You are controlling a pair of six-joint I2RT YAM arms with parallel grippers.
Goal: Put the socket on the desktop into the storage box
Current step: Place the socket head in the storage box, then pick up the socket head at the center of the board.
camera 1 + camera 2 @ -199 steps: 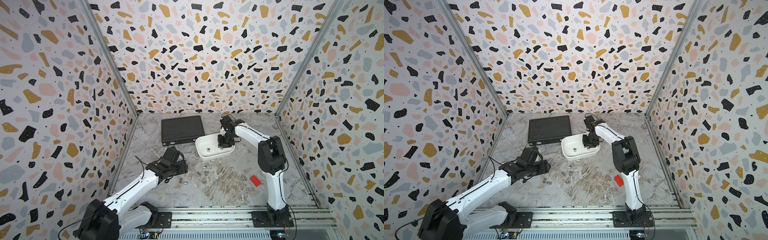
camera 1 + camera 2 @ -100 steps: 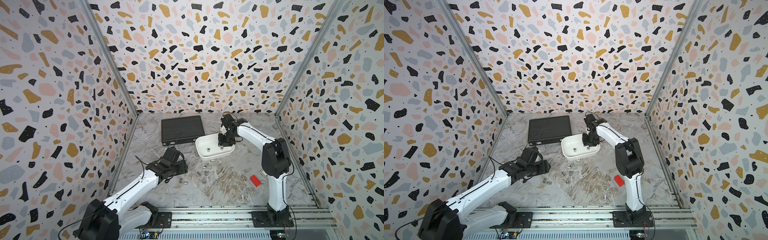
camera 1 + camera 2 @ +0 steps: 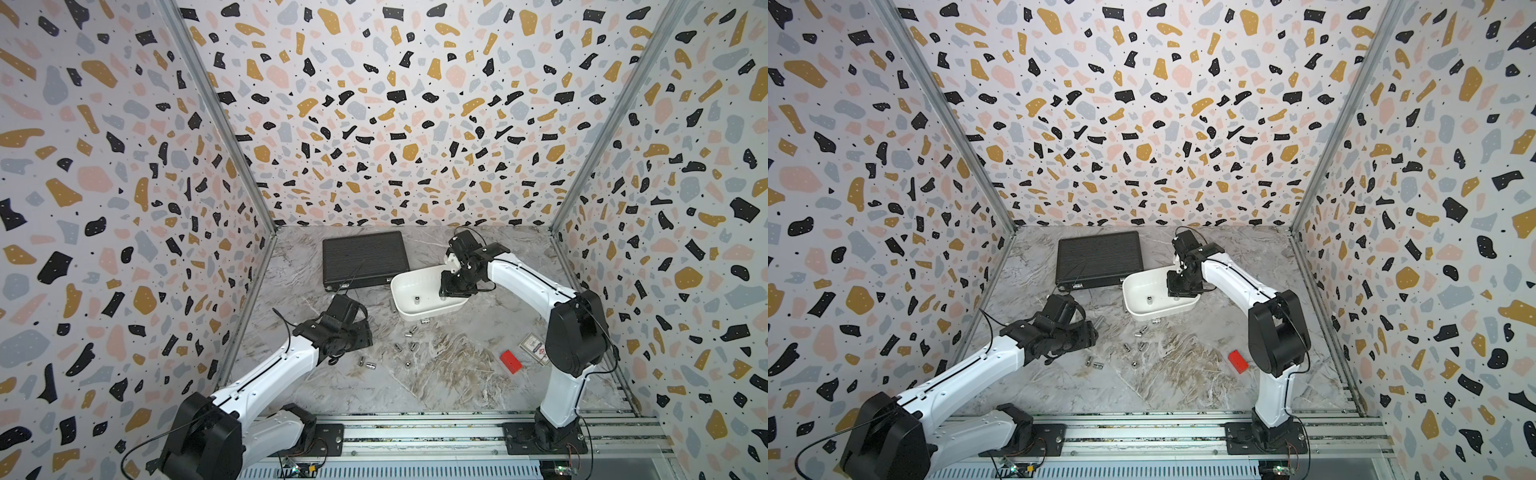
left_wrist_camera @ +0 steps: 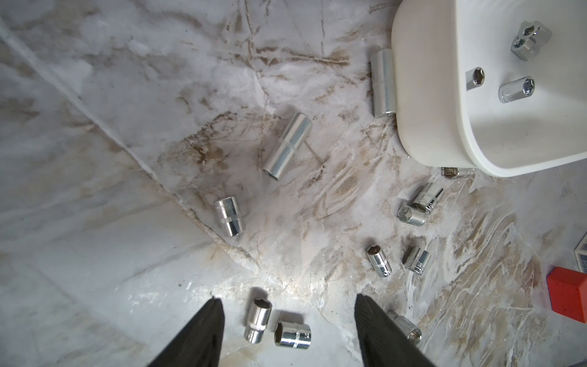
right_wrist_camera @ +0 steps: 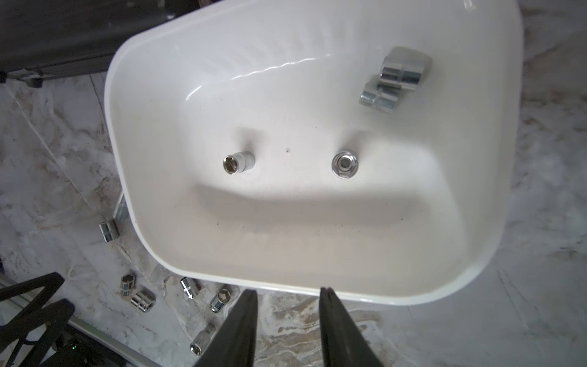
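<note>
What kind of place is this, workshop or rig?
Most likely an enclosed robot test cell, not a real workshop: terrazzo-print walls box in three sides, two arms are bolted to a metal rail, and the marble desktop holds loose sockets and a storage box.

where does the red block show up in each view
in a top view: red block on the desktop, nearer the camera than the storage box
in a top view: red block, same spot
left wrist: red block cut off at the frame edge
right wrist: not in it
shared landmark: the white storage box, in all four
</note>
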